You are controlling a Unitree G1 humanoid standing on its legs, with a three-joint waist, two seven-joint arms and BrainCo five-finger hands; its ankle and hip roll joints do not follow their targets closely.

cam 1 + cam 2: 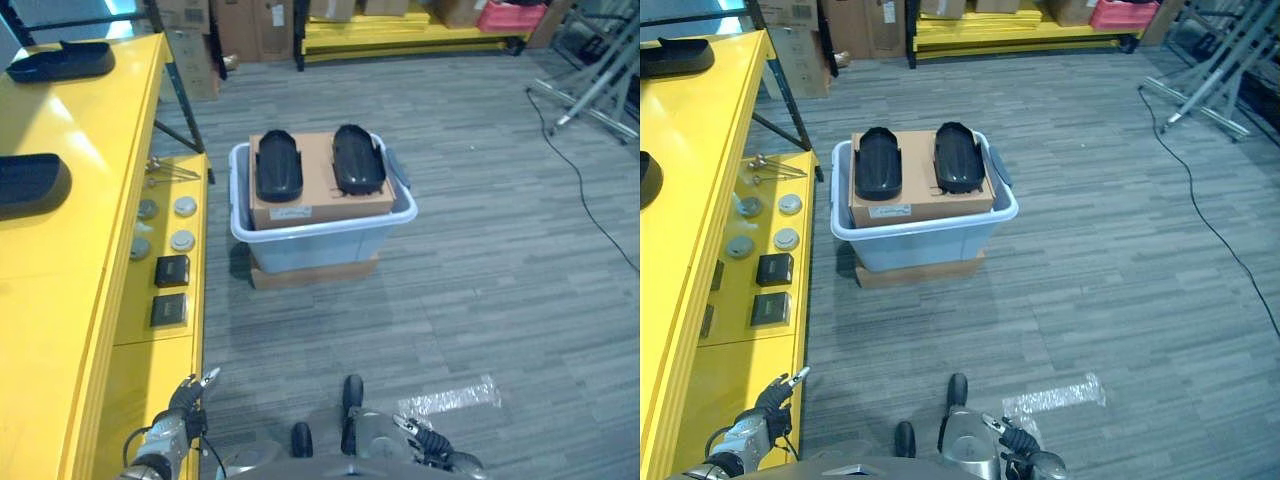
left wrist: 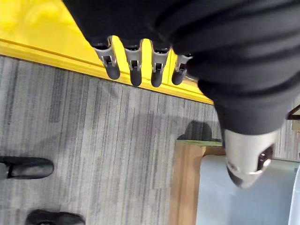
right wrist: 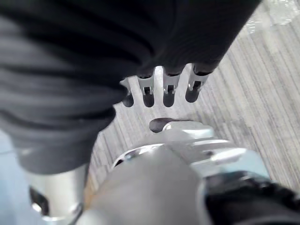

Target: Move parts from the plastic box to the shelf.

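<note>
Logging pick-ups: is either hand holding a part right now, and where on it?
Nothing is held. The left hand and right hand hang empty with straight fingers; two black parts lie on the cardboard box.

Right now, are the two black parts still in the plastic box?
Yes. Both black parts lie flat on a cardboard carton inside the plastic box.

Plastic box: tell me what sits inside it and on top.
Inside the plastic box sits a cardboard box, with two black parts lying side by side on top. Anything beneath the cardboard is hidden.
</note>
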